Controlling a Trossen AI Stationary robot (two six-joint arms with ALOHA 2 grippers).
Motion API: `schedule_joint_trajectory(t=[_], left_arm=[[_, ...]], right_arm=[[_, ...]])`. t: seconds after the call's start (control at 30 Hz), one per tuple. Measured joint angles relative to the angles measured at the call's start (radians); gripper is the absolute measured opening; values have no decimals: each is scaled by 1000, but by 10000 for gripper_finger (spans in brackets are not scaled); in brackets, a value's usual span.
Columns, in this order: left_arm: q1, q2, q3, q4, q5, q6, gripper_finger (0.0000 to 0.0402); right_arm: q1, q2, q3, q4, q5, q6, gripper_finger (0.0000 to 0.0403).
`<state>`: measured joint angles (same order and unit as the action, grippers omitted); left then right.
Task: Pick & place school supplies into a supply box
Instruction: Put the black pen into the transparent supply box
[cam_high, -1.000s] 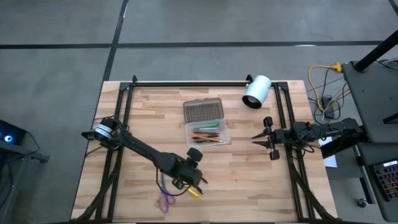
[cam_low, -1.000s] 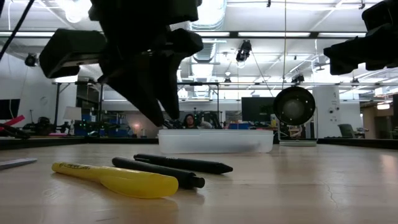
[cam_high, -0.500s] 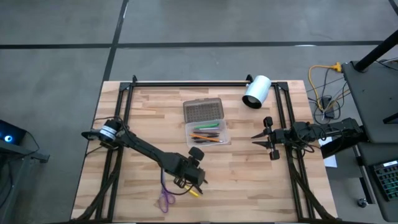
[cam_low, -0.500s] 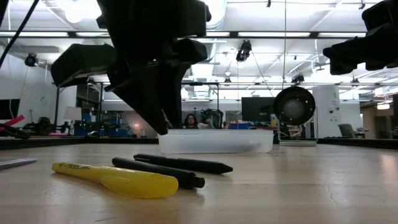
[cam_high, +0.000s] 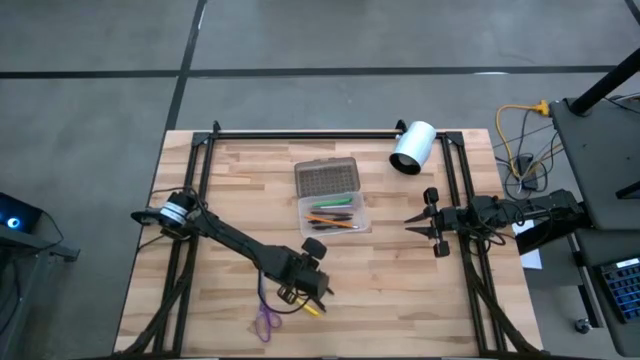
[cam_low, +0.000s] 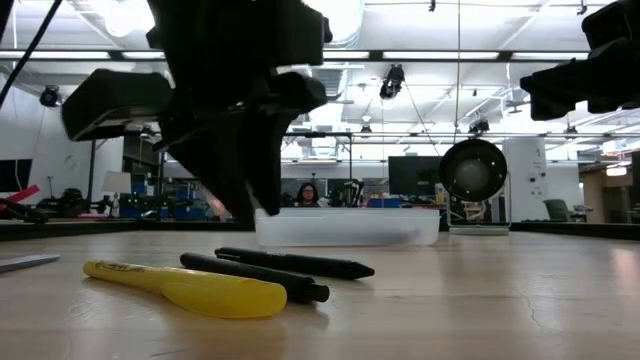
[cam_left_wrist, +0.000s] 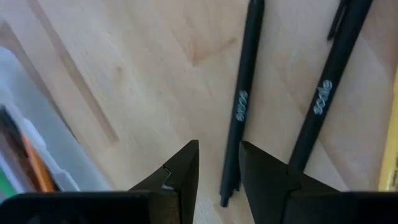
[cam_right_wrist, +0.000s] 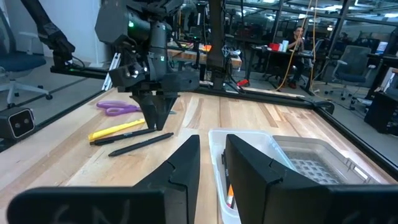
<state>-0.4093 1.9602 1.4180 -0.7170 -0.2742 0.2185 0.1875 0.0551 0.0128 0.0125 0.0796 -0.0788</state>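
Observation:
My left gripper (cam_high: 308, 288) hangs narrowly open, fingers pointing down, just above two black pens (cam_left_wrist: 242, 106) (cam_left_wrist: 326, 93) that lie flat on the wood beside a yellow highlighter (cam_low: 190, 287). In the left wrist view one pen's end (cam_left_wrist: 227, 198) shows in the gap between the fingers. Purple scissors (cam_high: 266, 320) lie nearer the table's near edge. The clear supply box (cam_high: 332, 217) holds several pens and pencils. Its grey lid (cam_high: 327, 178) lies open on the far side. My right gripper (cam_high: 410, 222) waits slightly open at the table's right side, off the wood.
A white cylinder (cam_high: 412, 147) lies on its side at the far right corner. Black frame rails (cam_high: 300, 133) run along the far edge and both sides. Bare wood lies between the box and the right rail. A person sits in the room beyond.
My left gripper has come down a little toward the black pens. The pens, highlighter and box lie where they were.

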Motion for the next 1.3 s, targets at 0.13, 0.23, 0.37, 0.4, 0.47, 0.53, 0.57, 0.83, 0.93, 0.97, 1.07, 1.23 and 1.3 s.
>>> schedule_joint_trajectory(t=[0.13, 0.23, 0.37, 0.4, 0.47, 0.53, 0.57, 0.83, 0.93, 0.97, 1.07, 1.23, 1.3], left_arm=[[9, 0, -13, 16, 38, -4, 99], [12, 0, -13, 19, 41, -4, 99], [12, 0, -13, 26, 62, -4, 99], [12, 0, -13, 28, 76, -4, 99], [15, 0, -16, 39, 90, -4, 99], [18, 0, -22, 43, 94, -5, 99], [20, 0, -25, 42, 94, -7, 99], [36, 0, -51, 57, 94, -15, 99], [42, 0, -65, 72, 106, -15, 99], [44, 0, -71, 79, 113, -16, 99], [50, 0, -85, 91, 121, -16, 99], [57, -1, -92, 94, 120, -16, 99], [58, -1, -98, 108, 120, -16, 99]], right_arm=[[0, 0, 0, 0, 0, 0, 77], [0, 0, 0, 0, 0, 0, 81], [0, 0, 0, 0, 0, 0, 81], [0, 0, 0, 0, 0, 0, 79], [0, 0, 0, 0, 0, 0, 75], [0, 0, 0, 0, 0, 0, 72], [0, 0, 0, 0, 0, 0, 70], [0, 0, 0, 0, 0, 0, 75], [0, 0, 0, 0, 0, 0, 80], [0, 0, 0, 0, 0, 0, 81], [0, 0, 0, 0, 0, 0, 84], [0, 0, 0, 0, 0, 0, 80], [0, 0, 0, 0, 0, 0, 77]])
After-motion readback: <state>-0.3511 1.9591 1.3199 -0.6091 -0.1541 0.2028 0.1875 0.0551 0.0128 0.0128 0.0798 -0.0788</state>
